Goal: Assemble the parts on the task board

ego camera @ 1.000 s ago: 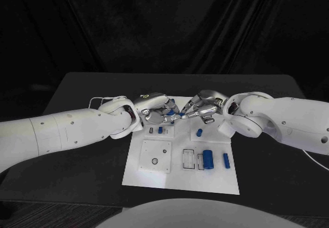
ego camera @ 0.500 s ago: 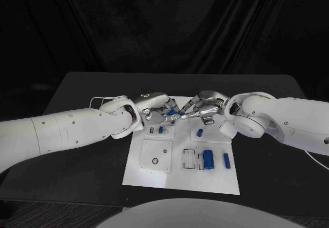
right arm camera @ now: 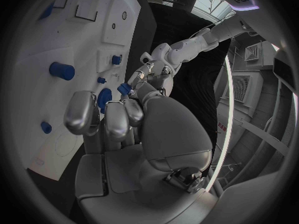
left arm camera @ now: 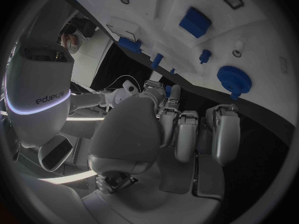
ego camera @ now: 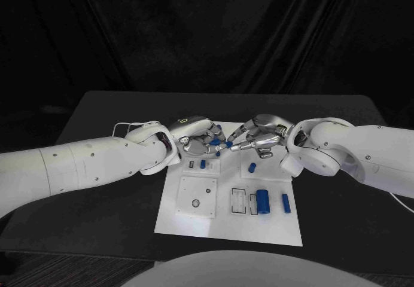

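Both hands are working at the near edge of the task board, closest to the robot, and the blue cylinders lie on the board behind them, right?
Not quite. The head view shows the left hand and right hand at the far end of the task board, away from the robot. The blue cylinders lie nearer the robot than the hands.

Black bench [ego camera: 103, 119]: white task board [ego camera: 226, 224] at centre. Left hand [ego camera: 197, 139] and right hand [ego camera: 257, 139] over the board's far end, fingers close together around a small blue part [ego camera: 216, 145]. Further blue parts [ego camera: 262, 201] stand nearer the board's right side.
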Robot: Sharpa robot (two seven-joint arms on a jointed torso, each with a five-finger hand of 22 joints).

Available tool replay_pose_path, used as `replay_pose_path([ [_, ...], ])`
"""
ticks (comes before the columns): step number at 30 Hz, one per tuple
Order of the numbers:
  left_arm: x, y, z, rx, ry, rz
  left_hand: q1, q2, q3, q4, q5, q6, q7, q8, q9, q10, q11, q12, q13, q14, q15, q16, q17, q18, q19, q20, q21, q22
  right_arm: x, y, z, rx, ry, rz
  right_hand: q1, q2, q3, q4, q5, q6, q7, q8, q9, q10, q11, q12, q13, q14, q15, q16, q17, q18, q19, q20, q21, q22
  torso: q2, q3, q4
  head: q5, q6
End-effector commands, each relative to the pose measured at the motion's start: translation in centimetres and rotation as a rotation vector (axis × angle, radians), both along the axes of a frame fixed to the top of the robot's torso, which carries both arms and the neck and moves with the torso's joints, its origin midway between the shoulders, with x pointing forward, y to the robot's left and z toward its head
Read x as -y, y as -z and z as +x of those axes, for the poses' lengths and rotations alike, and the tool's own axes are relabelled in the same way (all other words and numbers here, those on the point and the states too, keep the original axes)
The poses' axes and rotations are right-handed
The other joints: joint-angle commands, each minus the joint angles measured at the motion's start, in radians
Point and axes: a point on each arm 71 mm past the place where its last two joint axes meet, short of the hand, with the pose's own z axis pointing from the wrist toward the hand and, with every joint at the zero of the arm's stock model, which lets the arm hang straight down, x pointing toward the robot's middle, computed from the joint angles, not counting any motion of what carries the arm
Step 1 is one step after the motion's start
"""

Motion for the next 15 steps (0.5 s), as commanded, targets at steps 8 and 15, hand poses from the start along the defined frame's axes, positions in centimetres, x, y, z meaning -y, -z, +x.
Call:
replay_pose_path([
  [8,-1.7,0.1,-0.3,-0.040,-0.065,0.021,-0.010,-0.001,0.107,-0.099,0.007,0.010,-0.016,0.010,0.011,0.003,0.000,0.001,0.144,0.106,-0.008,-0.001,0.263,0.000,0.010,-0.004,0.006,0.214,2.5,-0.5,-0.4,0.042,0.042,0.037,-0.003,-0.010,-0.011,0.004,-0.009,-0.009,0.000,0.000,-0.003,-0.014,0.002,-0.006,-0.013,0.008,0.006,-0.008,-0.008,0.013,-0.006,0.006,-0.013,0.120,0.000,0.0002,0.0001,0.015,0.014],
  [15,-4.1,-1.1,-0.7,-0.112,-0.148,0.085,-0.016,-0.003,0.115,-0.102,0.004,0.010,-0.017,0.015,0.020,-0.002,-0.001,-0.006,0.139,0.106,-0.009,-0.001,0.263,0.001,0.008,-0.005,0.004,0.213,4.8,-0.8,-0.9,0.050,0.099,0.031,0.005,-0.008,-0.017,0.011,-0.035,0.000,0.000,0.019,-0.005,-0.017,0.003,-0.008,-0.019,0.007,0.008,-0.009,-0.008,0.012,-0.005,0.008,-0.013,0.120,0.000,0.0001,0.0003,0.043,0.002],
])
